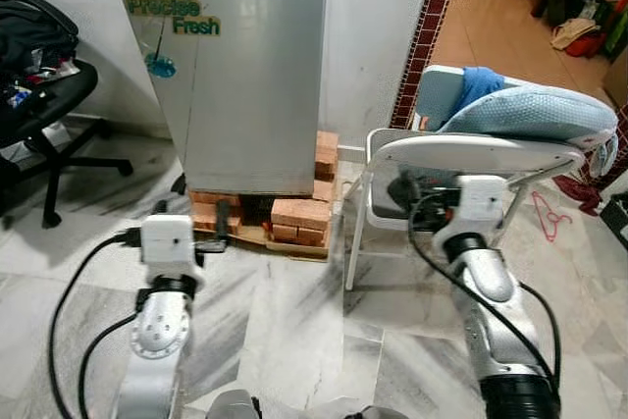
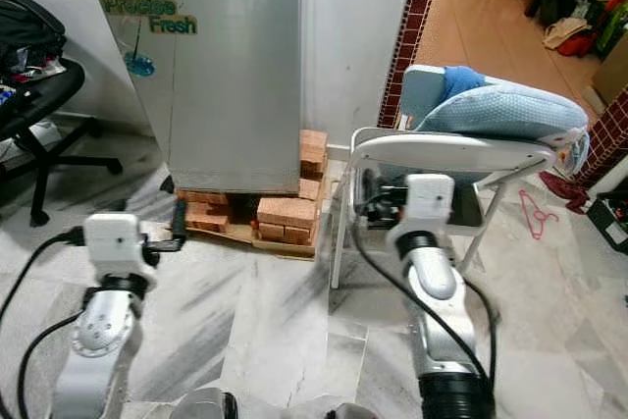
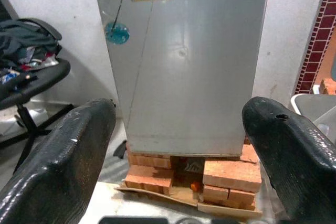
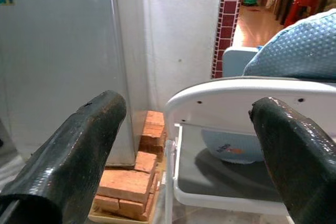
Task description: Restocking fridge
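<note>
A silver fridge (image 1: 250, 76) with a "Precise Fresh" sticker stands against the wall, its door shut, raised on stacked red bricks (image 1: 297, 215). My left gripper (image 1: 222, 223) is held low in front of the bricks and is open with nothing between its fingers; in the left wrist view its black fingers (image 3: 63, 156) stand wide apart and frame the fridge door (image 3: 184, 61). My right gripper (image 1: 404, 193) is open and empty too, level with the back of a white folding chair (image 1: 481, 154). Its fingers (image 4: 73, 150) are spread, with the chair (image 4: 231, 103) between them.
The folding chair, carrying a blue cushion (image 1: 530, 110), stands right of the fridge. A black office chair (image 1: 39, 105) piled with clothes is at the left. A red hanger (image 1: 549, 215) lies on the marble floor. A doorway at the right opens onto an orange-floored room.
</note>
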{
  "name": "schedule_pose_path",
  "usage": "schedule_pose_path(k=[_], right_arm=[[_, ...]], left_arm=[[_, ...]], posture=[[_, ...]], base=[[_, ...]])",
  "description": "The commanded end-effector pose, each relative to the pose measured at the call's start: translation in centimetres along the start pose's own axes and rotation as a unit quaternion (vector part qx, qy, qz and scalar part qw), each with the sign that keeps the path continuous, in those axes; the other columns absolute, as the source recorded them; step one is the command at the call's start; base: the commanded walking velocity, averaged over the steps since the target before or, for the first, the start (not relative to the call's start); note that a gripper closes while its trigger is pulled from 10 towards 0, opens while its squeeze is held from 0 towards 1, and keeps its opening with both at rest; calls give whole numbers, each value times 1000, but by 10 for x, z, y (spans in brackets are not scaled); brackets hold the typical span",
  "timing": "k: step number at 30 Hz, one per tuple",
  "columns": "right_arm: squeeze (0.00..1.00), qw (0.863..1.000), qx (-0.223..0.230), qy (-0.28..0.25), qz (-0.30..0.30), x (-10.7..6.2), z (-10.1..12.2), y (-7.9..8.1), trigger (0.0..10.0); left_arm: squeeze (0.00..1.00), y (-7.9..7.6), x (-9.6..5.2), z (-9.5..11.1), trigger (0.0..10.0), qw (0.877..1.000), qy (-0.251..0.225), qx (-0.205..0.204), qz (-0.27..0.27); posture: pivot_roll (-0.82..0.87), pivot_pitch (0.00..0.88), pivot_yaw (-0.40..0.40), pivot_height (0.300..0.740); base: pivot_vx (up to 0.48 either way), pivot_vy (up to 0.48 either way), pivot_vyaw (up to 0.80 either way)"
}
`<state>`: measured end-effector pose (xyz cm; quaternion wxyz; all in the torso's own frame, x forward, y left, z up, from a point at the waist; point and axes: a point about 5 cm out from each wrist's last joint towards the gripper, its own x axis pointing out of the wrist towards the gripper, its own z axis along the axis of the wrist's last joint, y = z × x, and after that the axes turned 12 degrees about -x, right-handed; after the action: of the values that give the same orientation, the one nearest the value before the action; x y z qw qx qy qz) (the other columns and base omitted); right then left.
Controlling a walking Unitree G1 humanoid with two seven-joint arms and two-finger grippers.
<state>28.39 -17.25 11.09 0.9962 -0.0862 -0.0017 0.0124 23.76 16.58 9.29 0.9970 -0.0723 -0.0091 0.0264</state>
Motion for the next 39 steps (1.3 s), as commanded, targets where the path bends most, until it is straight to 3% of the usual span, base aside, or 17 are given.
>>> schedule_pose_path(k=[1, 11, 33, 39], right_arm=[[0, 1000, 3, 5, 2, 1, 0, 2, 10000], [0, 1000, 6, 6, -5, 3, 1, 4, 10000], [0, 1000, 5, 6, -3, 5, 1, 4, 10000], [0, 1000, 4, 6, -3, 5, 1, 4, 10000]], left_arm=[[0, -2, 1, 5, 10000, 1000, -8, -3, -4], [0, -3, 4, 5, 10000, 1000, -4, -9, -7], [0, -5, 7, 4, 10000, 1000, 3, -6, -16], [0, -5, 7, 4, 10000, 1000, 1, 2, -19]], posture=[[50, 21, 1, 740], [51, 14, 5, 740], [53, 8, 4, 740], [53, 4, 5, 740]], base=[[0, 0, 0], [0, 80, 0], [0, 429, 0], [0, 0, 0]])
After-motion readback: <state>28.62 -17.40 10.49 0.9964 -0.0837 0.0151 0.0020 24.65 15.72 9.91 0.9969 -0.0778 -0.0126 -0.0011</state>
